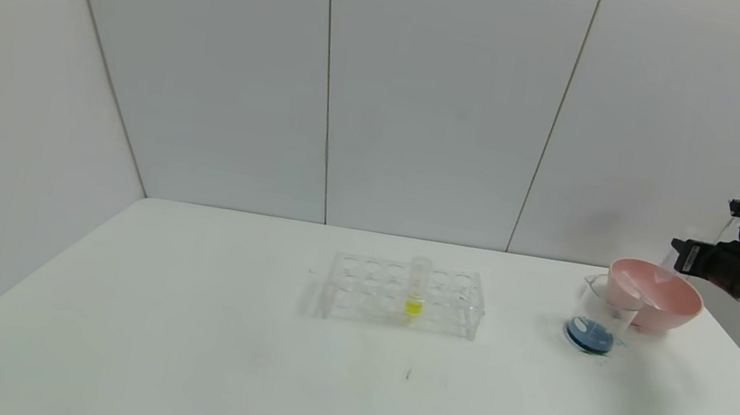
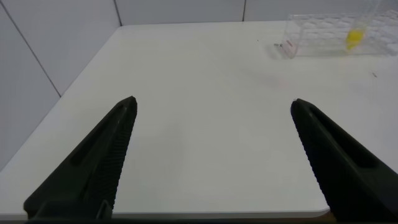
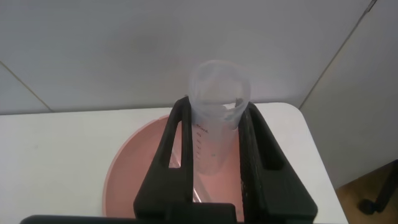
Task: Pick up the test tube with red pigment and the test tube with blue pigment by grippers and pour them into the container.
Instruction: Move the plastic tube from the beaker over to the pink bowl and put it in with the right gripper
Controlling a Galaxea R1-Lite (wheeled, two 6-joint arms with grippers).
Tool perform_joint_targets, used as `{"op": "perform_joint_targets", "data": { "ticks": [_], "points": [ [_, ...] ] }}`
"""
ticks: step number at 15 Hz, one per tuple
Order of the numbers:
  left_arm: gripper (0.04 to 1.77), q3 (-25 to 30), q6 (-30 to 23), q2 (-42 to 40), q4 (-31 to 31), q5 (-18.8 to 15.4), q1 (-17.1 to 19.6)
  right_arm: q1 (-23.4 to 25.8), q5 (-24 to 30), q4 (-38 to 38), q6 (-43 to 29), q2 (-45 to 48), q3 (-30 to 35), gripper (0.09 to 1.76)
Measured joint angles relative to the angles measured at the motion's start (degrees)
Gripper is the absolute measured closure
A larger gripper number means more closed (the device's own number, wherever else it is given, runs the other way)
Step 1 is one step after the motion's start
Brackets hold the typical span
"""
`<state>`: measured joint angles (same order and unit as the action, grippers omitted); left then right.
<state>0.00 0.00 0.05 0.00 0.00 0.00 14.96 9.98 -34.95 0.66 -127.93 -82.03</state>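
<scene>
- I am holding the right gripper (image 3: 214, 149) with its jaws clamped on an emptied clear test tube (image 3: 214, 118), hanging above the pink bowl (image 1: 669, 306) at the far right corner of the tabletop (image 1: 238, 366).
- I am seeing no liquid in this tube, and I cannot tell whether it was the red or the blue one.
- I judge I am discarding the spent tube into the bowl, so I am keeping the tube centred over the bowl's hollow and releasing it from this height, without lowering first.
- I am watching the container (image 1: 598, 317) just beside the bowl, toward the near side; it is holding dark blue liquid, and I am steering the arm clear of it.
- I am keeping the left gripper (image 2: 211, 155) parked with jaws wide apart and empty, near the tabletop's left edge.
- I am noting the tube rack (image 1: 404, 296) mid-tabletop, holding only the yellow-liquid tube (image 1: 417, 287).
</scene>
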Motion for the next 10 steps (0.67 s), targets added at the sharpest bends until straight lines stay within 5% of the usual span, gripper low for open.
{"op": "perform_joint_targets", "data": {
  "ticks": [3,10],
  "points": [
    [0.05,0.0,0.0,0.0,0.0,0.0,0.0,0.17,-0.02,-0.46,-0.09,-0.29,0.04,1.36],
    [0.05,0.0,0.0,0.0,0.0,0.0,0.0,-1.34,-0.16,-1.58,-2.05,0.76,-0.09,0.67]
  ]
}}
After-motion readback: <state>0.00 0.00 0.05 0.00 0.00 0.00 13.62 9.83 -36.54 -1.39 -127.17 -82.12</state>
